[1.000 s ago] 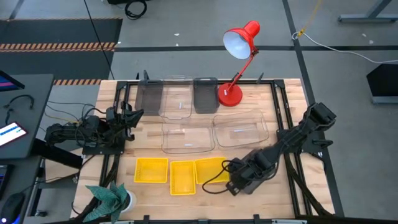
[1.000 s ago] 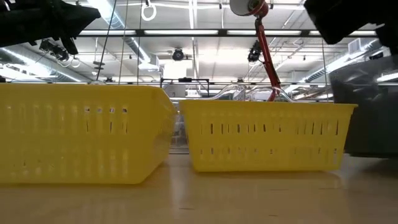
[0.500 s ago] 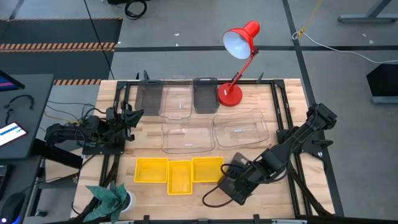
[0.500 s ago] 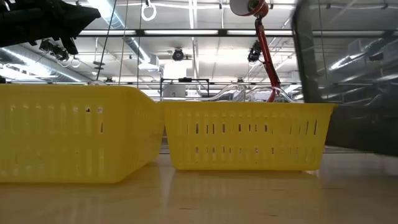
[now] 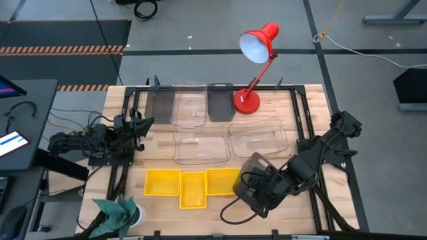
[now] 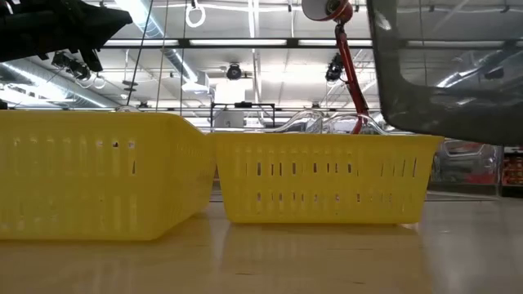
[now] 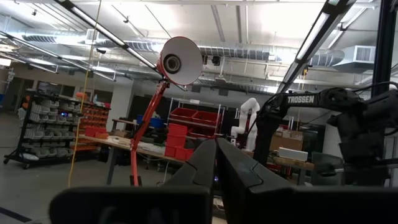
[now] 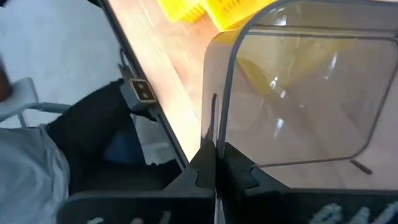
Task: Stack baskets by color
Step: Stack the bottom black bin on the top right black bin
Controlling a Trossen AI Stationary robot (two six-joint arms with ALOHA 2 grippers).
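Observation:
Three yellow baskets (image 5: 192, 186) sit side by side near the table's front edge. Clear baskets (image 5: 200, 147) and two dark grey baskets (image 5: 160, 103) rest on their bottoms farther back. My right gripper (image 5: 259, 192) is shut on another dark grey basket (image 5: 249, 175), holding it in the air just right of the yellow row. In the low view this basket (image 6: 445, 73) hangs at the upper right. My left gripper (image 7: 216, 163) is shut, empty and raised at the table's left side (image 5: 137, 127). My right gripper pinches the grey basket's side wall at its rim (image 8: 214, 121) between its two fingers (image 8: 239, 171), one finger on each face of the wall. The fingers slant steeply down from the table's right. The basket is tilted and lifted clear of the table.
A red desk lamp (image 5: 252, 67) stands at the back, right of centre. A dark frame (image 5: 303, 113) borders the work area. A small green plant (image 5: 119, 212) sits at the front left corner. Bare wood shows at the front right (image 5: 293, 213).
My right gripper has risen with the grey basket, rolling as it went; the basket has come up off the table and tipped. The rightmost yellow basket has slid a little left, up against the middle one.

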